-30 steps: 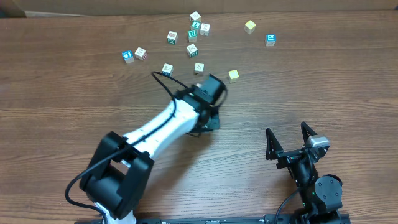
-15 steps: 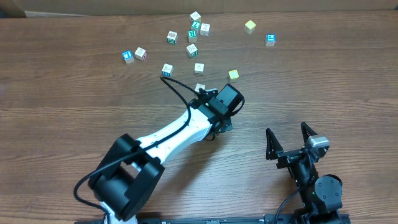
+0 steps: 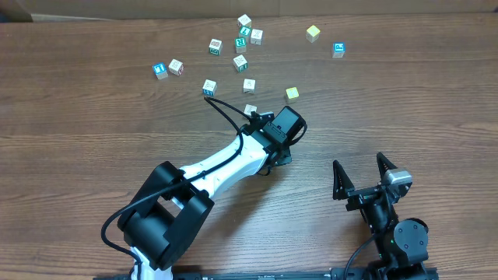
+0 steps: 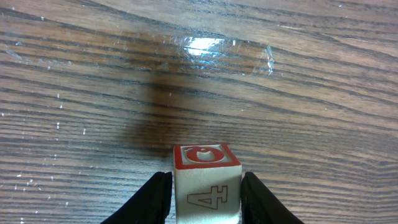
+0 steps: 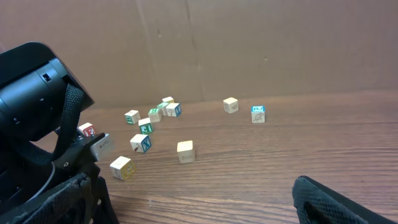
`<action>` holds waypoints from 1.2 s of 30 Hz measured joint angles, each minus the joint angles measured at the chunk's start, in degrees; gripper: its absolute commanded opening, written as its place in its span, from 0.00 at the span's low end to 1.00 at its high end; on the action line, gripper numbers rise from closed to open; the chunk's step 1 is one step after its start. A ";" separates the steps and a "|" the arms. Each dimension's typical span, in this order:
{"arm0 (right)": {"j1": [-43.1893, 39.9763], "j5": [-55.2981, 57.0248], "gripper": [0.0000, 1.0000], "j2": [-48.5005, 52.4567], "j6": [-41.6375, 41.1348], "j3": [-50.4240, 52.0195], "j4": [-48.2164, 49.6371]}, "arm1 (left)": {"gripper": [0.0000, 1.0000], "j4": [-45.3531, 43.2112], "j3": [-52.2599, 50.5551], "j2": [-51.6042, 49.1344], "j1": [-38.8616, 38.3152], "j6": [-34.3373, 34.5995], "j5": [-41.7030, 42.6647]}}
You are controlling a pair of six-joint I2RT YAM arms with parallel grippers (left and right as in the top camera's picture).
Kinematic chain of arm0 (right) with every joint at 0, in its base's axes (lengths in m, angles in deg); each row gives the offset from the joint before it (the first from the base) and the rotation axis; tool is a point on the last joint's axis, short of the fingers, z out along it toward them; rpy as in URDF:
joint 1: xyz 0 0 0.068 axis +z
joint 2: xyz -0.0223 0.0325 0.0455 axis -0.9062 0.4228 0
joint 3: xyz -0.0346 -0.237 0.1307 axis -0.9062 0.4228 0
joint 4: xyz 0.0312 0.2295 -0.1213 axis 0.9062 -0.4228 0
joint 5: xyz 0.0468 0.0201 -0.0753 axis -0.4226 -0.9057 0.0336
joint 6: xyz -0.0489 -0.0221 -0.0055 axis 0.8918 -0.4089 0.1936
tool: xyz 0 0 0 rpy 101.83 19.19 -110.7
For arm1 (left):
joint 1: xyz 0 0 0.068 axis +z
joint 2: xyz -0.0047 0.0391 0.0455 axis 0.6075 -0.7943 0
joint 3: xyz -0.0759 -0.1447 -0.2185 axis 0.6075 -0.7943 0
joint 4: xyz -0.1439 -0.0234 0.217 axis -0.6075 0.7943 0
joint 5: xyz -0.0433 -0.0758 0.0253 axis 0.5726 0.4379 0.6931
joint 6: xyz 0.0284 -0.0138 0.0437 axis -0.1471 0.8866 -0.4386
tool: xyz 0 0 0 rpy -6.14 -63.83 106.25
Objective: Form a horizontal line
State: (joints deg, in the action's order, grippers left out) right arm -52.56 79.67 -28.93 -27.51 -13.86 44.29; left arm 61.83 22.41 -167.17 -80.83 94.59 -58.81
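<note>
Flanking a red-framed alphabet cube (image 4: 206, 163) on the bench (image 4: 74, 93), the left pincer (image 4: 206, 179) sits near centre; whether it pinches, I cannot tell. The right pincer (image 3: 359, 161) stands spread at five o'clock, with loose cubes (image 3: 240, 62) scattered toward twelve.

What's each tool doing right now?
Left tool: around a wooden block on the table; gripping or loose, cannot tell.
Right tool: open, empty.

Matt pale wooden cube (image 4: 206, 180) on glossy woodgrain table (image 4: 280, 112).
</note>
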 measured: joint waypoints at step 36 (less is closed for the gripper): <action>0.00 0.00 1.00 0.00 0.02 0.00 0.02 | 0.51 7.67 6.84 -0.48 1.42 -8.50 1.09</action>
State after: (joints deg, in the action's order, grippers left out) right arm -52.56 79.67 -28.93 -27.49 -13.86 44.31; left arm 69.50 29.25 -167.65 -79.41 86.09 -57.71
